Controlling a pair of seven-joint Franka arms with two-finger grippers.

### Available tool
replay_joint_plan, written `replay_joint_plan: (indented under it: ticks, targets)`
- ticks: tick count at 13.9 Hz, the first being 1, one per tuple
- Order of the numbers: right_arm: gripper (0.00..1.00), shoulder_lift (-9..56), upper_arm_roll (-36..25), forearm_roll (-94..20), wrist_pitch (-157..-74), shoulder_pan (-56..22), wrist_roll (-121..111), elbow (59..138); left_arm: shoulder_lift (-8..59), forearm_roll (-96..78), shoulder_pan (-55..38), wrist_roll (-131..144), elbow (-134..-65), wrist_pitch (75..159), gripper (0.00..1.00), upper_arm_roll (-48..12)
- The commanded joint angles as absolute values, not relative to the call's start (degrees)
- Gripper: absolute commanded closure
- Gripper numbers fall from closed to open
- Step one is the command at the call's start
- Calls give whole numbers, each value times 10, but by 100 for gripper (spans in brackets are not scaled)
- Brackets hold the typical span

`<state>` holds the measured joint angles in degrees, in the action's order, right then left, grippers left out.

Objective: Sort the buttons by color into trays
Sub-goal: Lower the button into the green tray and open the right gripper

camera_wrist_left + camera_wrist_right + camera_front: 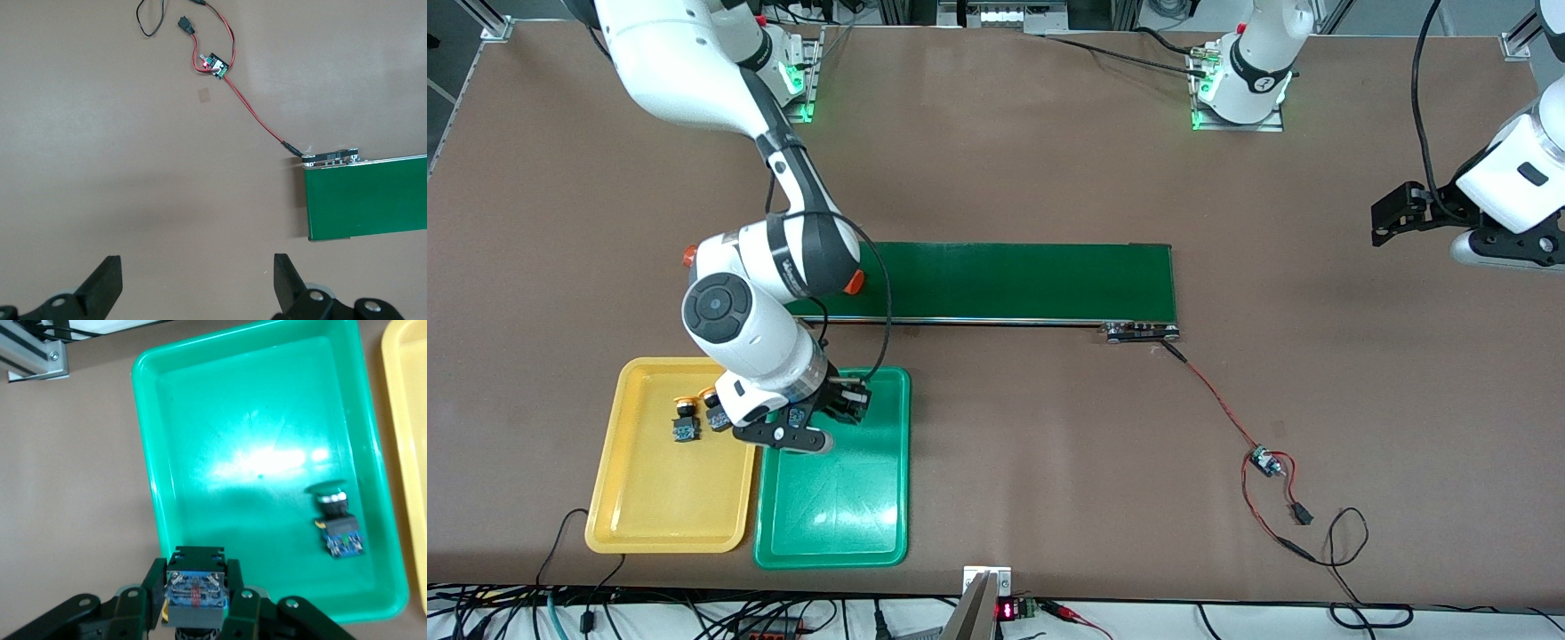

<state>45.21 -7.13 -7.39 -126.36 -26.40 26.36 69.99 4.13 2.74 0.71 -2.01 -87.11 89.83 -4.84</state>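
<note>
My right gripper hangs over the end of the green tray nearest the conveyor. It is shut on a button whose dark body and blue terminal face show; its cap is hidden. A green-capped button lies in the green tray by the rim beside the yellow tray; the front view hides it under the wrist. Two yellow-orange buttons lie in the yellow tray. My left gripper waits open and empty above bare table at the left arm's end.
The long dark-green conveyor belt lies across the table's middle; its end shows in the left wrist view. A red and black wire runs from it to a small circuit board. The trays stand side by side near the front edge.
</note>
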Motion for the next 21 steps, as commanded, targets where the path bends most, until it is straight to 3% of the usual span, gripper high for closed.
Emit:
replay_joint_plan:
  ticks: [1,7,14,15,17,21]
  targets:
    - [97,477,-76,-57,-1298,-260,239,686,39,32,5,-28,-870,898,0,-49]
    - [97,536,-74,-58,-1386,-223,161,684,39,32,5,-28,-870,898,0,-49]
    - [93,552,-69,-63,-1385,-229,158,685,39,31,6,-28,-870,899,0,-48]
    - [88,552,-69,-63,-1384,-229,157,686,39,31,6,-28,-870,899,0,-48]
    - [0,551,-69,-64,-1377,-230,160,687,39,31,6,-28,-870,899,0,-48]
    - [0,526,-69,-66,-1334,-230,161,686,39,31,11,-28,-869,899,0,-48]
